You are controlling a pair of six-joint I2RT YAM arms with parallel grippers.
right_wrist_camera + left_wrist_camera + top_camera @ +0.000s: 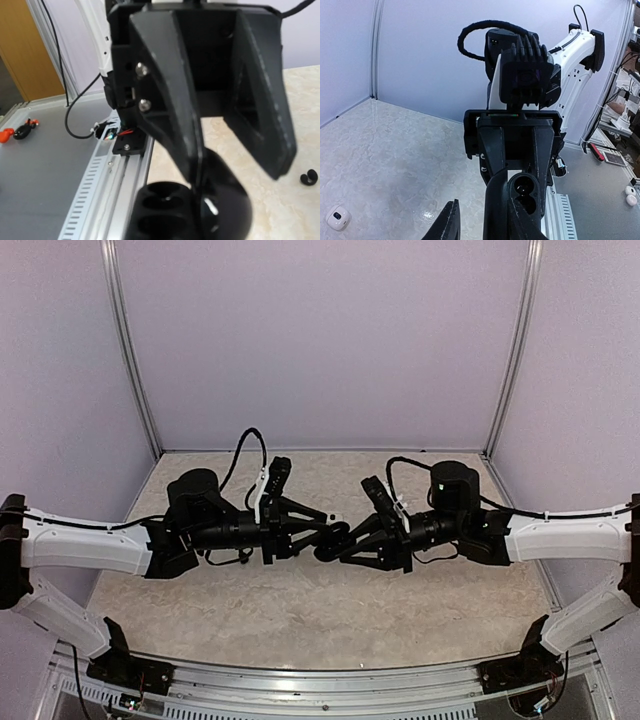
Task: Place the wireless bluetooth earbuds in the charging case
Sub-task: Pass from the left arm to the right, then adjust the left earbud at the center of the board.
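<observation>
Both arms meet in mid-air over the table's middle. The black charging case (525, 192) hangs open between them, its two round wells (165, 210) showing. A glint shows in the upper well; I cannot tell if an earbud sits there. My right gripper (520, 172) is shut on the case body. My left gripper (235, 175) stands open, its fingers (447, 222) straddling the raised lid (225, 210) with a gap on one side. A tiny black rounded piece (309, 177), perhaps an earbud, lies on the table.
A small white pebble-shaped case (339, 217) lies on the marbled table (300, 610) near its middle. Pale walls with metal posts (130, 350) close in three sides. The slotted aluminium rail (100, 180) runs along the near edge.
</observation>
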